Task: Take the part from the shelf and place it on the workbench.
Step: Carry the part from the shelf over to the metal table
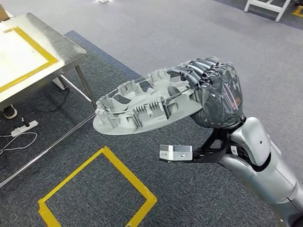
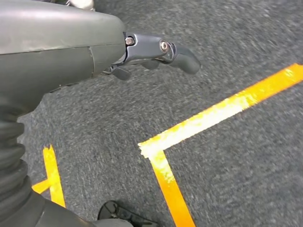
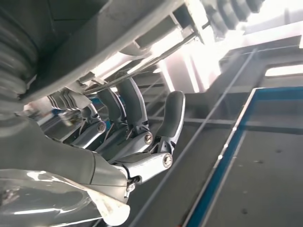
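The right robot hand (image 1: pixel 218 92) grips one end of the grey part (image 1: pixel 143 106), fingers (image 3: pixel 171 116) curled over its ribbed edge, holding it in the air above the carpet, off the counter's (image 1: pixel 67 49) near right corner and not touching it. Much of the part's gripped end is hidden under the hand. The left robot hand (image 2: pixel 157 52) hangs over the yellow tape (image 2: pixel 214 113) on the floor, holding nothing; its fingers are partly in view, the nearest one held out and slightly bent.
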